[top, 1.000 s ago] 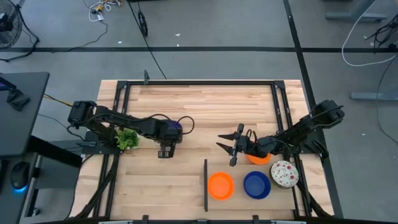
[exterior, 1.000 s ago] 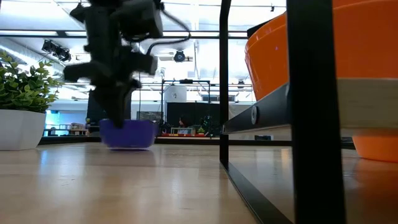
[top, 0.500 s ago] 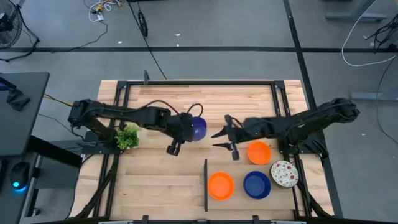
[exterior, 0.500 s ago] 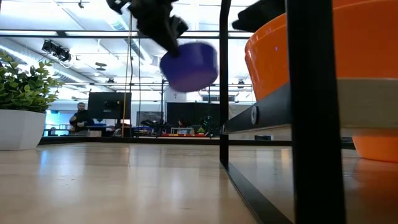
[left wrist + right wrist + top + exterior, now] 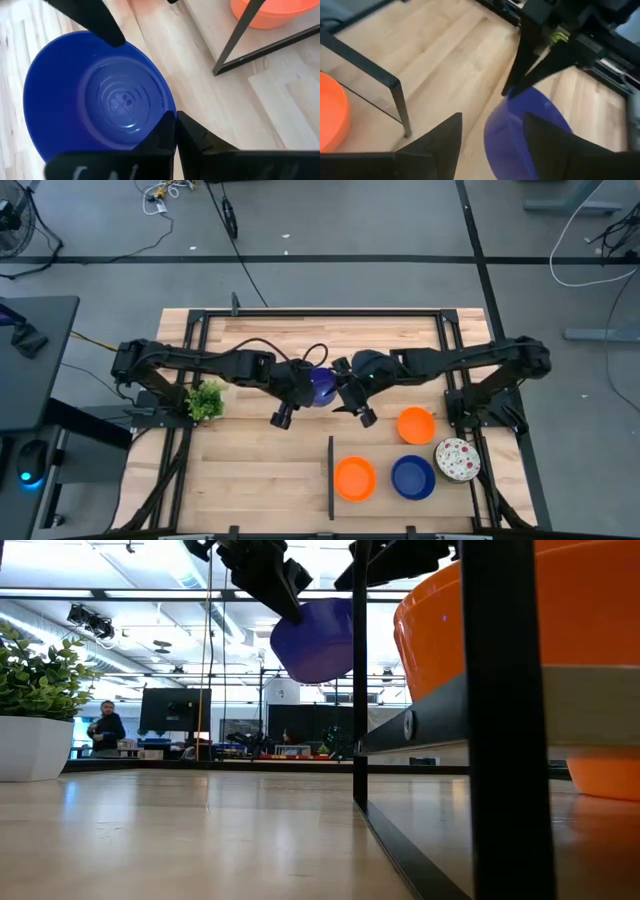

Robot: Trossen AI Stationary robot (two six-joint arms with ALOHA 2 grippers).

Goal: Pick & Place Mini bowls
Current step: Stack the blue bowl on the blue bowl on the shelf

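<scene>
The wooden surface point(image 5: 260, 470) carried a black divider frame point(image 5: 331, 477), with a potted plant point(image 5: 205, 401) near its left edge. Above its middle, the left pincer point(image 5: 306, 383) was clamped on the rim of a blue mini bowl point(image 5: 321, 386), held tilted in the air. The right pincer point(image 5: 338, 388), fingers spread, sat just beside that bowl. Right of the divider rested two orange bowls point(image 5: 355, 478), another blue bowl point(image 5: 413, 477) and a speckled bowl point(image 5: 457, 459).

2 black jointed arms | looped black cable | left pincer point(image 5: 300, 390), right pincer point(image 5: 348, 392): dark wedge fingers
</scene>
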